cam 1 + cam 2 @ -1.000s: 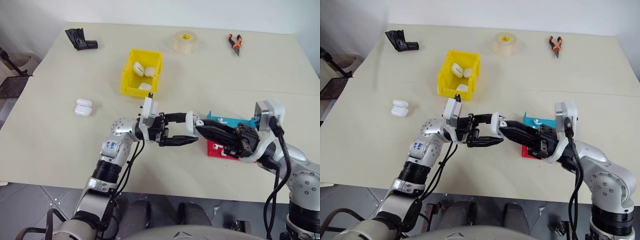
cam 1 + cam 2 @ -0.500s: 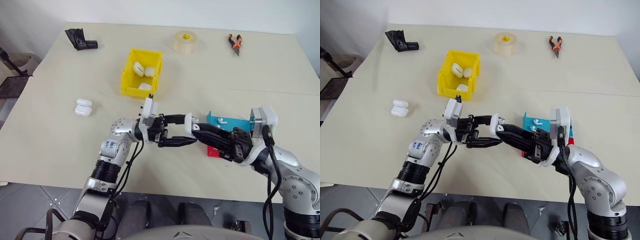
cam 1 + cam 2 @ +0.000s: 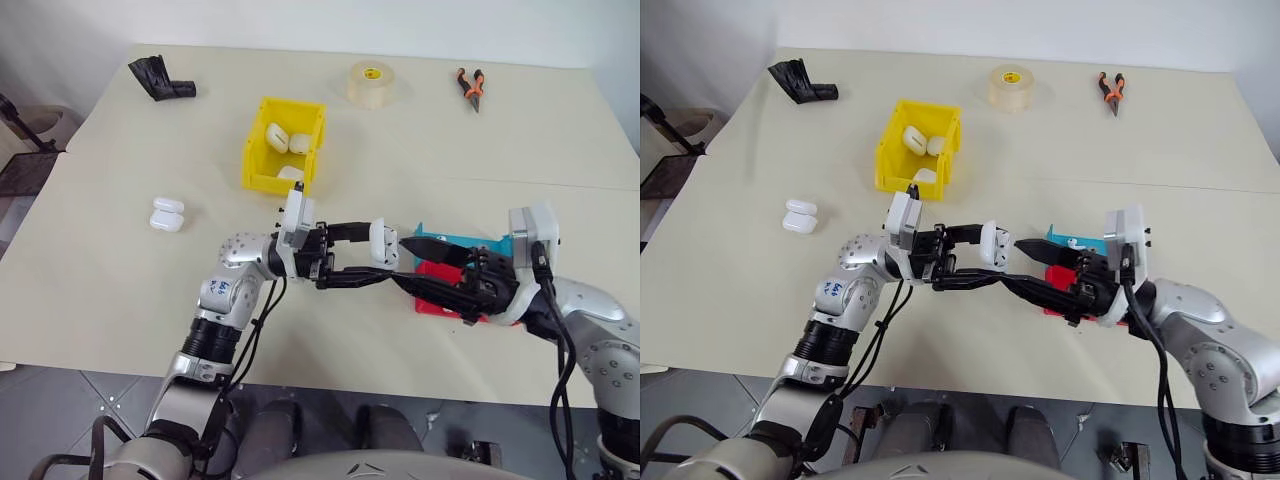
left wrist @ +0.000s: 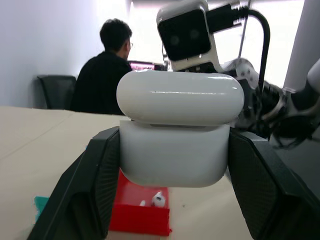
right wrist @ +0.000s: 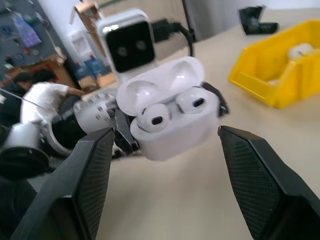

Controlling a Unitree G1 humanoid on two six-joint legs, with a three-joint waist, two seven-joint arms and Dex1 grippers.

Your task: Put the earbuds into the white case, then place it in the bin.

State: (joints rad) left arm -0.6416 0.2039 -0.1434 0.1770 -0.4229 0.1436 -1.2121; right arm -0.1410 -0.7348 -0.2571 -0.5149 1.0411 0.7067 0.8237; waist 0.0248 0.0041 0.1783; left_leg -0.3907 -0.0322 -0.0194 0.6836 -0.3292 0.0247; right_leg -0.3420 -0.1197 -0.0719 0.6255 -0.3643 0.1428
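Left gripper (image 3: 372, 262) pinches the white case (image 5: 170, 120) above the surface (image 3: 100, 270), lid open, both earbuds (image 5: 172, 111) seated. Right gripper (image 3: 418, 262), jaws spread, faces it, apparently not touching. Step in hand: closing the lid; next, carrying the case to the yellow bin (image 3: 283, 145), well apart.
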